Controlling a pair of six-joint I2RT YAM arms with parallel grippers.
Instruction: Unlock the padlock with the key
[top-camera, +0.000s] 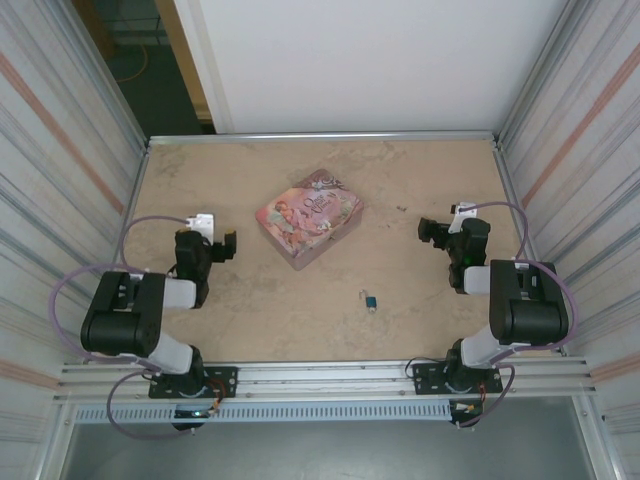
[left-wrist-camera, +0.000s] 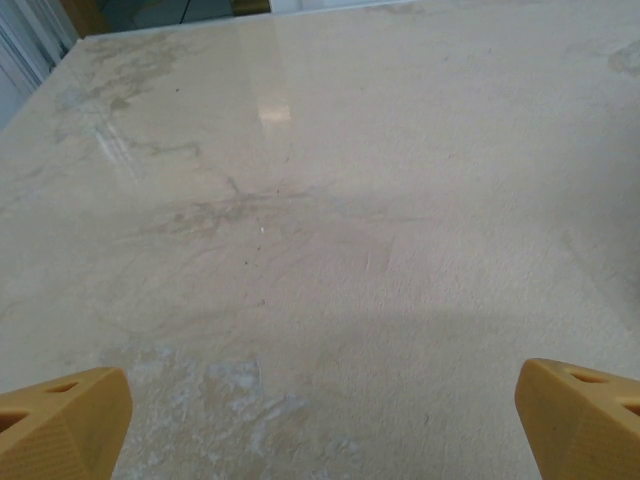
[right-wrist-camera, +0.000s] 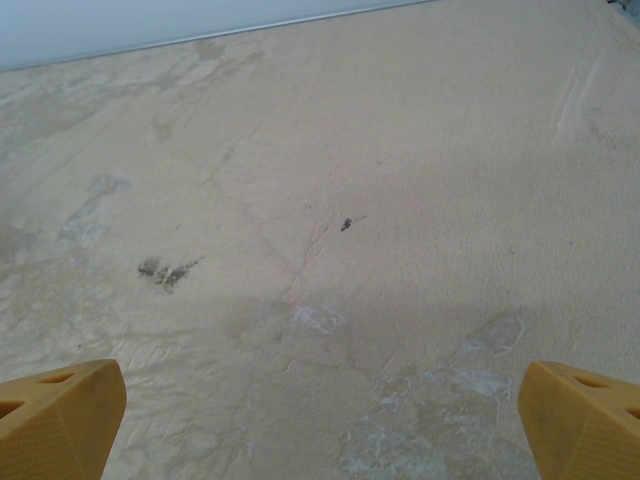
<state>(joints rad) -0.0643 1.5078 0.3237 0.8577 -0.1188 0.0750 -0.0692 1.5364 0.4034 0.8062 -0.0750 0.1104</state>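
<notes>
Padlock (top-camera: 370, 300) nearest on table (top-camera: 250, 320); pink tin (top-camera: 308, 217) beyond, well apart.

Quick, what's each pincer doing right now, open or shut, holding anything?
Left pincer: open, holding nothing.
Right pincer: open, holding nothing.

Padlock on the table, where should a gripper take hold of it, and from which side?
Take the padlock by its blue body, not the thin silvery end. It lies flat on the table, apart from the tin, so come straight down from above, jaws across the body's sides. The open right gripper looks the nearer one.
</notes>
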